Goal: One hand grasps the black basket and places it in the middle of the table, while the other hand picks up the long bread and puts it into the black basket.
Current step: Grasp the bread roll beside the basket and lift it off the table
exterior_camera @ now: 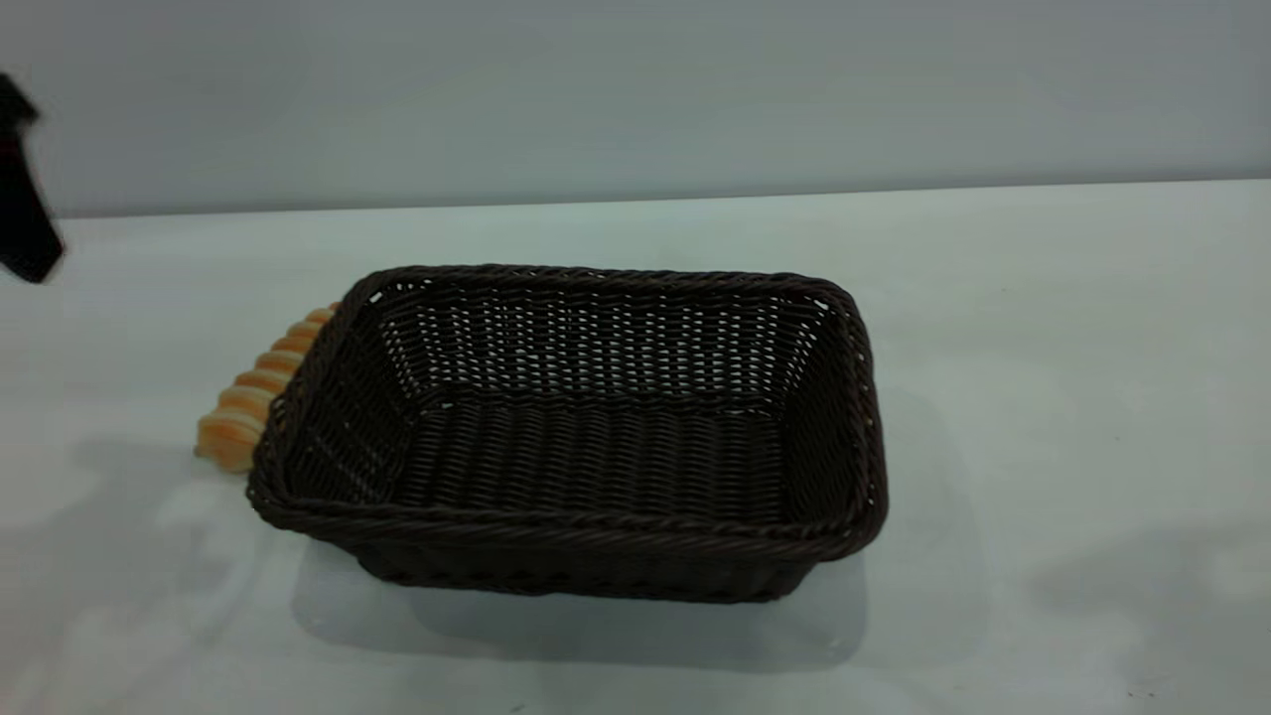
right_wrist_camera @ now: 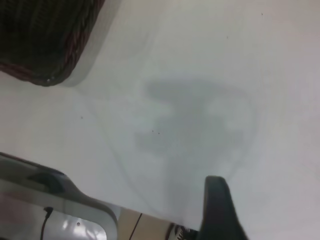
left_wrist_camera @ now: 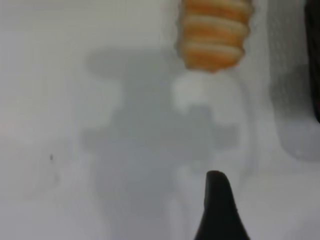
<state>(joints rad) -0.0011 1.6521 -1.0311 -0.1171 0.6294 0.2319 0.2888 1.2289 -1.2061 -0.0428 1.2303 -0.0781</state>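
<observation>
Wicker basket [exterior_camera: 571,437] sits mid-table, empty, ready for the bread [exterior_camera: 260,389] at its left wall; both grippers' jaws: cannot tell.

Lab-style robot test bench: bare white table [exterior_camera: 1043,397] against a plain grey wall [exterior_camera: 635,89], staged props only, black robot arm part [exterior_camera: 22,199] at the edge, grey equipment base [right_wrist_camera: 55,195] below the table edge.
</observation>
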